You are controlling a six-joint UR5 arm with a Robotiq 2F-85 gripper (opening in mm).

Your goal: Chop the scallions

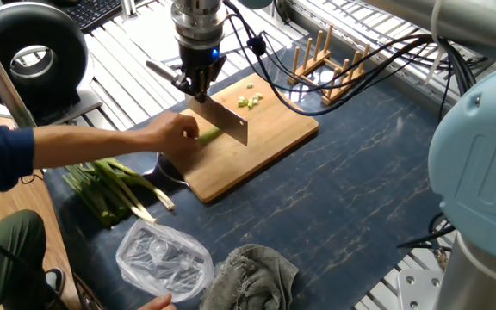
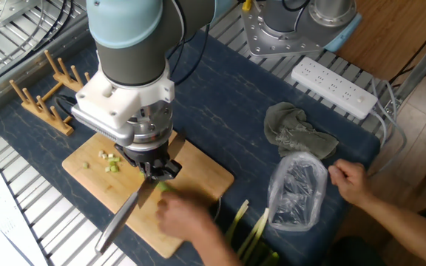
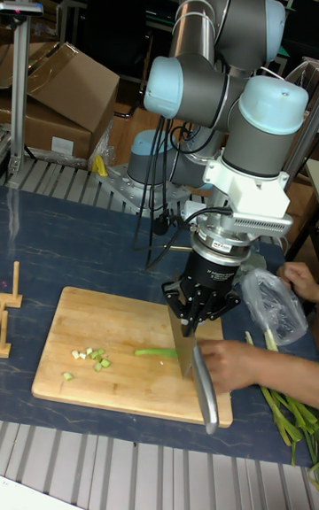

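Note:
My gripper [image 1: 198, 83] [image 2: 154, 169] [image 3: 199, 316] is shut on a cleaver-style knife [image 1: 227, 121] [image 3: 185, 348], whose blade hangs just above the wooden cutting board [image 1: 261, 148] [image 2: 200, 176] [image 3: 111, 320]. A person's hand [image 1: 173, 138] [image 2: 185, 219] [image 3: 232, 363] holds one green scallion stalk [image 1: 209, 134] [image 3: 157, 352] flat on the board, its free end under the blade. Small chopped scallion bits [image 1: 248, 102] [image 2: 109, 162] [image 3: 91, 357] lie at the board's far end. More whole scallions [image 1: 110, 183] [image 2: 248, 230] [image 3: 288, 414] lie on the table beside the board.
A crumpled clear plastic bag [image 1: 164, 258] [image 2: 297, 189] and a grey-green cloth [image 1: 257, 272] [image 2: 299, 131] lie near the scallions. A wooden rack [image 1: 329, 60] [image 2: 44, 94] stands past the board. A white power strip [image 2: 336, 86] is at the back. The person's other hand [image 2: 350, 181] rests by the bag.

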